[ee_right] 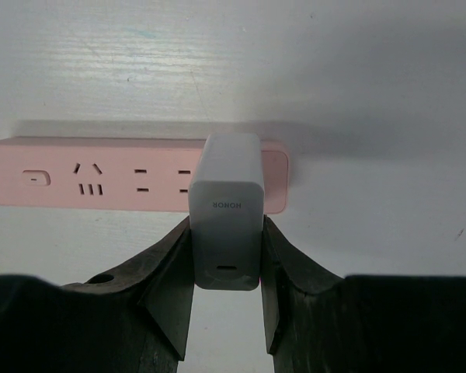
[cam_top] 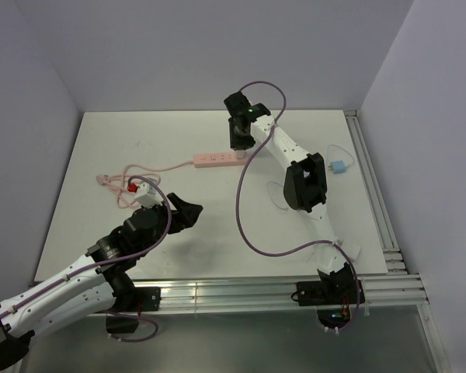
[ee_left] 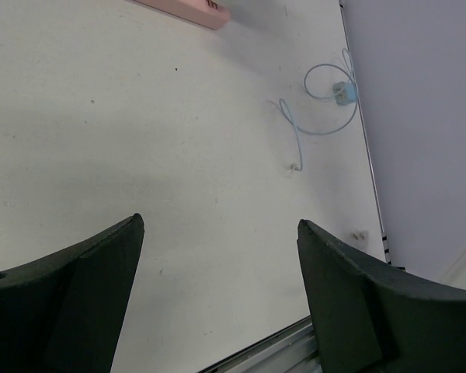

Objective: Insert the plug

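The pink power strip [cam_top: 217, 159] lies at the table's far middle; it also shows in the right wrist view [ee_right: 101, 175] and the left wrist view [ee_left: 190, 9]. My right gripper [cam_top: 239, 144] [ee_right: 227, 223] is shut on a white HONOR charger block [ee_right: 227, 210] standing on the strip's right end; I cannot tell whether its prongs are in. The small light-blue plug [cam_top: 338, 167] [ee_left: 343, 92] lies untouched at the right on its thin looping cable [ee_left: 295, 132]. My left gripper [cam_top: 188, 214] [ee_left: 219, 221] is open and empty above the front of the table.
The strip's pink cord [cam_top: 124, 171] coils at the left beside a white and red item [cam_top: 140, 188]. Metal rails run along the right edge [cam_top: 373, 194] and front edge [cam_top: 241, 294]. Walls close in the back and sides.
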`<state>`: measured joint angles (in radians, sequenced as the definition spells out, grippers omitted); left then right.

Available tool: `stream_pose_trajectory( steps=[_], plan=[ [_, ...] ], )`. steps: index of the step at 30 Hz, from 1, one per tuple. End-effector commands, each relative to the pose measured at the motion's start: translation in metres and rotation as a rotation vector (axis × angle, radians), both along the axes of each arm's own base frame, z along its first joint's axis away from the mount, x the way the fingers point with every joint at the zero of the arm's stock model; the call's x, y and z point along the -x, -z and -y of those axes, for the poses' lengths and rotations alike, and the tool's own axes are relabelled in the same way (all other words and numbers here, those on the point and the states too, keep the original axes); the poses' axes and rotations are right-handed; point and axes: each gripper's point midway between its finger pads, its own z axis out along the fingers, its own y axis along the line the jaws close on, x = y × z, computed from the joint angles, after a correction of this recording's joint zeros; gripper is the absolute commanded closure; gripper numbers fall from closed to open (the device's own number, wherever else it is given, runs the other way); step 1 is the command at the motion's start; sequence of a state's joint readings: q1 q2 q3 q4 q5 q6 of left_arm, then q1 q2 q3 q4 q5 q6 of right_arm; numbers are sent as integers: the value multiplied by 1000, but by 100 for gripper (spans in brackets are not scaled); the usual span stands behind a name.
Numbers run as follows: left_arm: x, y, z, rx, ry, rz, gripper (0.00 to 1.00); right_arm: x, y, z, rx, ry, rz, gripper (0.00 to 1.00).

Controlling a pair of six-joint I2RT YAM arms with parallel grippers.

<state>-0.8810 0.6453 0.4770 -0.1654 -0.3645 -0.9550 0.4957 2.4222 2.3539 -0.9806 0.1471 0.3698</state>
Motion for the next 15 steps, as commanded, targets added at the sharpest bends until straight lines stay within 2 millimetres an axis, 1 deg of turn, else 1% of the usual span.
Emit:
stream_pose_trajectory(
  steps=[1,5,8,9,12,14,15],
  plan=[
    [-3,-6,0,13,-4,31,15,-5,7,3,20,7,11,100],
    [-2,-5,-1,12,-5,31,15,-3,12,15,75,27,11,100],
    [-2,-4,-1,10,-7,29,15,-3,8,23,115,36,23,100],
    [-2,-5,-1,10,-7,29,15,-3,10,25,123,36,21,100],
    [-2,-4,-3,7,-11,29,15,1,5,24,101,30,15,100],
    [-1,-5,-3,16,-10,34,15,4,-1,17,77,11,21,100],
    [-1,-4,-3,15,-11,32,15,6,-1,13,65,2,17,100]
  ],
)
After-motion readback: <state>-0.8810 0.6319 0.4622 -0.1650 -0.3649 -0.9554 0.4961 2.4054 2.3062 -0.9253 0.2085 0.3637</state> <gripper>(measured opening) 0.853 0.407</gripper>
